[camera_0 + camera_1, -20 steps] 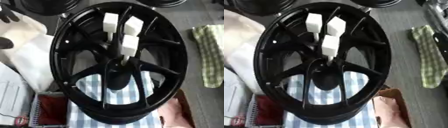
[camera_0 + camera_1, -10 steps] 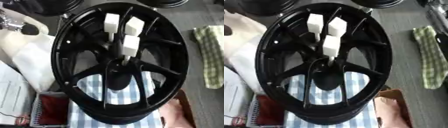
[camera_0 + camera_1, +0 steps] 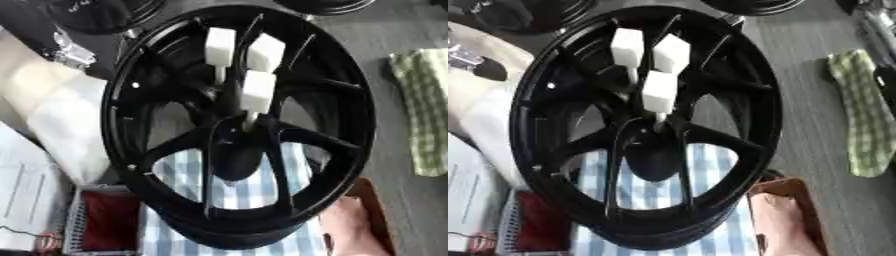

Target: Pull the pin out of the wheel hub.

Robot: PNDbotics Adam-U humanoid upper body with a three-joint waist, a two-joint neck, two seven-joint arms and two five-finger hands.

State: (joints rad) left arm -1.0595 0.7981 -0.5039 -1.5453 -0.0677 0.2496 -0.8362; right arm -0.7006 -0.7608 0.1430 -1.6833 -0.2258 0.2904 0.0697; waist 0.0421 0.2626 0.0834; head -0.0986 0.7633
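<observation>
- Left hand [image 3: 465,52] is only glimpsed at the upper left edge, well apart from the wheel hub [image 3: 236,125]; its fingers can't be made out.
- Right hand isn't seen at all.
- Three white-capped pins [image 3: 257,90] are seen seated in the hub's centre, over the blue checked cloth [image 3: 254,185].
- Nothing's been pulled yet, so the whole job is left.
</observation>
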